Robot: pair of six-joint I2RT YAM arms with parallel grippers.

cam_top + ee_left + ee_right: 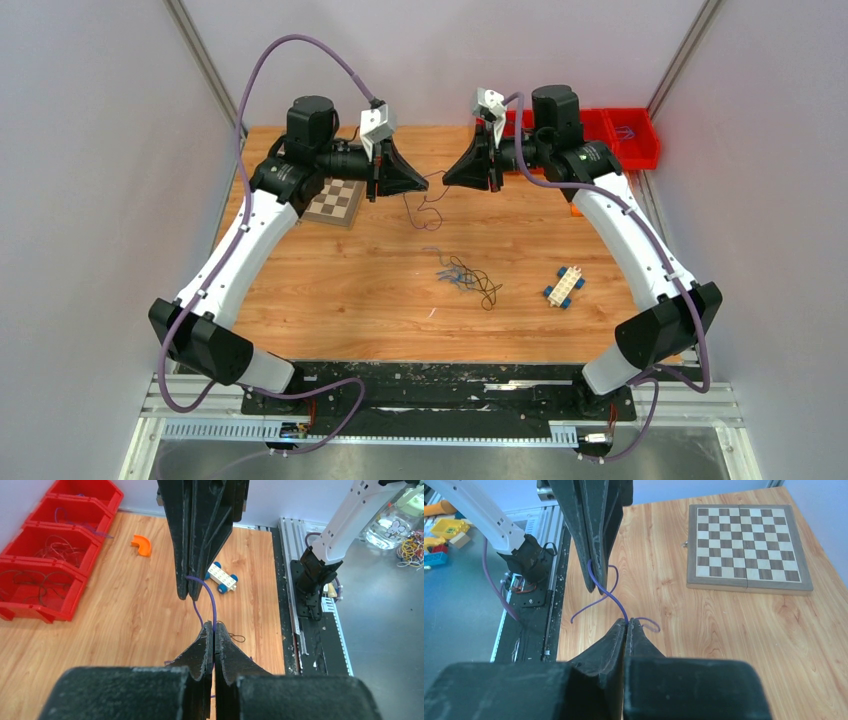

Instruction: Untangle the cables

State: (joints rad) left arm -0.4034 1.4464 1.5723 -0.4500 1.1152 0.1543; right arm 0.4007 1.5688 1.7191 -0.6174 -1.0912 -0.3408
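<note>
Above the far centre of the table (330, 300), left gripper (214, 630) and right gripper (626, 624) face tip to tip, each clamped on the purple cable (214, 610) spanning them. Red bins (630, 135) stand far right, chessboard (336, 200) left; toy car (565, 286) and loose cables (468, 280) lie nearer.

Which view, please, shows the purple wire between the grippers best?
The right wrist view: the purple wire curves plainly from the left gripper to the right gripper. The left wrist view shows a shorter arc; from the top it is hardly visible.
</note>
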